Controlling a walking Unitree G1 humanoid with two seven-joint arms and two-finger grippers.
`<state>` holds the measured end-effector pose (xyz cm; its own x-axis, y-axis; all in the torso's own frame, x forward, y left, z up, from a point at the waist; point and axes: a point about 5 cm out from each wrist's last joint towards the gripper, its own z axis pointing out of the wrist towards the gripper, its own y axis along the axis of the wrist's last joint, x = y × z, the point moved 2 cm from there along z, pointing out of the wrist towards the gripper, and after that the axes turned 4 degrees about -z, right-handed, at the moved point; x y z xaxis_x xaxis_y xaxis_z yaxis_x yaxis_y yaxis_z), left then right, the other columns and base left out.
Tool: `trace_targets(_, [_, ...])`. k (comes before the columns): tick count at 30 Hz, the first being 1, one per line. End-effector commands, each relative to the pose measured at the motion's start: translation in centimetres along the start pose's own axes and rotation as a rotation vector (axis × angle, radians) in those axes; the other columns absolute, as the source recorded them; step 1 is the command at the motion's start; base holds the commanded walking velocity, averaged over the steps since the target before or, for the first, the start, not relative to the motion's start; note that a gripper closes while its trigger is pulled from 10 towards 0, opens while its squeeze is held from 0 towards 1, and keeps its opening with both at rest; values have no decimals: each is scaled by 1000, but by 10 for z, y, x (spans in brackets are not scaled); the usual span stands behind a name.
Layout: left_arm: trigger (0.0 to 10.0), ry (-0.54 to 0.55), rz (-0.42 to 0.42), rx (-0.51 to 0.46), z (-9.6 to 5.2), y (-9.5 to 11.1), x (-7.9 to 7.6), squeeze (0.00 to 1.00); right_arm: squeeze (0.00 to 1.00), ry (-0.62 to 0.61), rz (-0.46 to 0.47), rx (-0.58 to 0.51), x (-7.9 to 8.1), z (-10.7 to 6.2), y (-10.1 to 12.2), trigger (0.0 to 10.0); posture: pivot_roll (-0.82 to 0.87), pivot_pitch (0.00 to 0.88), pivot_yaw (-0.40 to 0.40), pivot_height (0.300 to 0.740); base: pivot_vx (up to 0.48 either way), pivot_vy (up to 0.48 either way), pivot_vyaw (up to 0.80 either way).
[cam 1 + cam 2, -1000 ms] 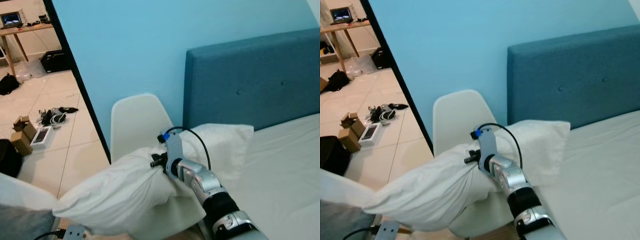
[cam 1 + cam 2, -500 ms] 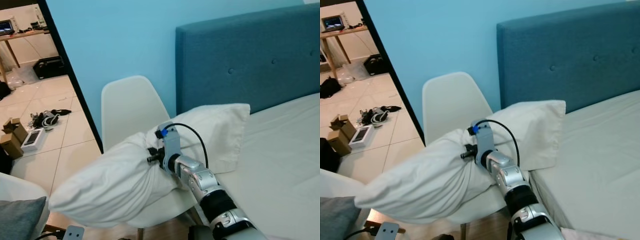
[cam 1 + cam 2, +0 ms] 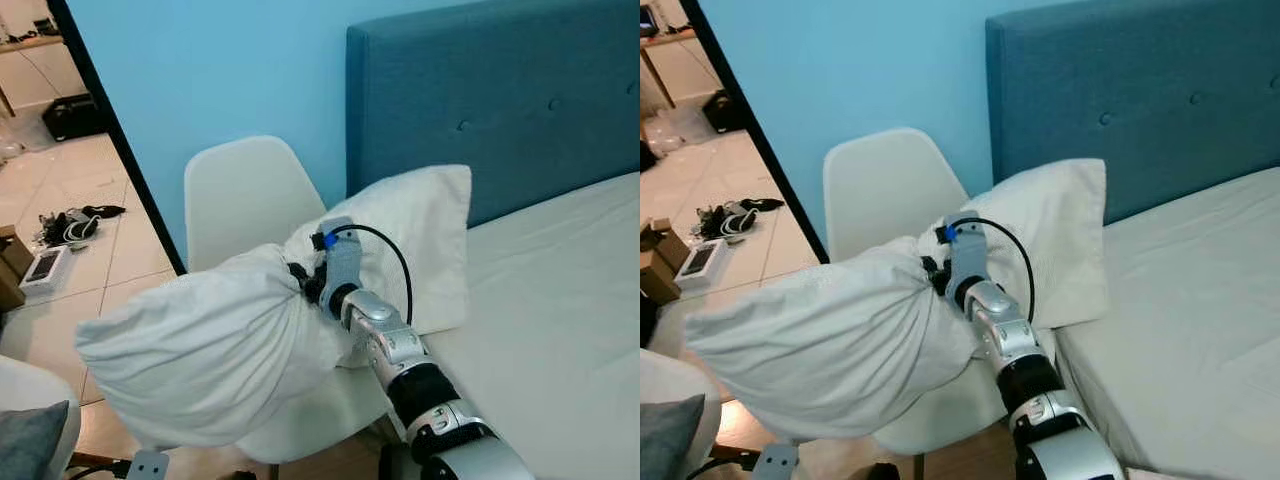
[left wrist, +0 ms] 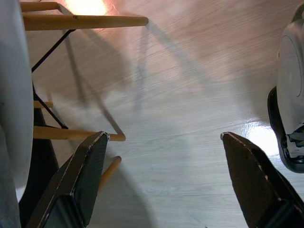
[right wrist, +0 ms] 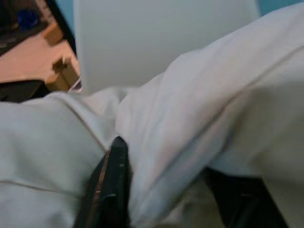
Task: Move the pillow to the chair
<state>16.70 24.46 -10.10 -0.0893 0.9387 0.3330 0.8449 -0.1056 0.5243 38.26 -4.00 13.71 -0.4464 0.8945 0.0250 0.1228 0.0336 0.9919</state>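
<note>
Left eye view shows the pillow (image 3: pixel 200 350) bunched in the clenched right gripper (image 3: pixel 300 283), hanging over the white chair (image 3: pixel 240 200) seat's front; released now, its overhanging bulk could slide to the floor. Left gripper (image 4: pixel 161 175) hangs spread, idle.

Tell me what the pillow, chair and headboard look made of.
Pillow: soft white woven cloth, creased where the right claw bunches it. Chair: smooth matte white shell, probably moulded plastic. Headboard: teal fabric upholstery, with button tufts showing.
</note>
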Motion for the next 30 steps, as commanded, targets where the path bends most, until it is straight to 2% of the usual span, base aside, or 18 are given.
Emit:
trace_targets(1, [10000, 9, 5, 25, -1, -7, 2, 0, 1000, -16, 14, 3, -1, 1, -2, 10000, -133, 42, 64, 590, 0, 0, 0])
trace_targets(15, [10000, 14, 10, 7, 1, 0, 3, 0, 1000, -48, 130, -143, -13, 0, 19, 10000, -139, 14, 65, 590, 0, 0, 0])
trace_targets(16, [10000, 15, 14, 3, 1, 1, 3, 0, 800, -18, 150, -191, -10, -1, 27, 10000, -141, 14, 66, 590, 0, 0, 0])
trace_targets(18, [10000, 15, 17, 4, 1, 1, 3, 0, 800, 0, 146, -218, -7, -2, 32, 10000, -141, 14, 66, 590, 0, 0, 0])
trace_targets(19, [10000, 16, 19, 7, 1, 1, 3, 0, 0, 18, 151, -230, -5, -2, 33, 10000, -142, 14, 67, 590, 0, 0, 0])
trace_targets(24, [10000, 31, 21, 29, 0, -4, 4, 0, 0, 47, 165, -249, -3, -3, 34, 10000, -139, 15, 65, 590, 0, 0, 0])
trace_targets(30, [10000, 49, 33, 55, 0, -10, 8, 0, 0, 69, 173, -254, -4, -5, 31, 10000, -137, 17, 65, 590, -398, 0, 0])
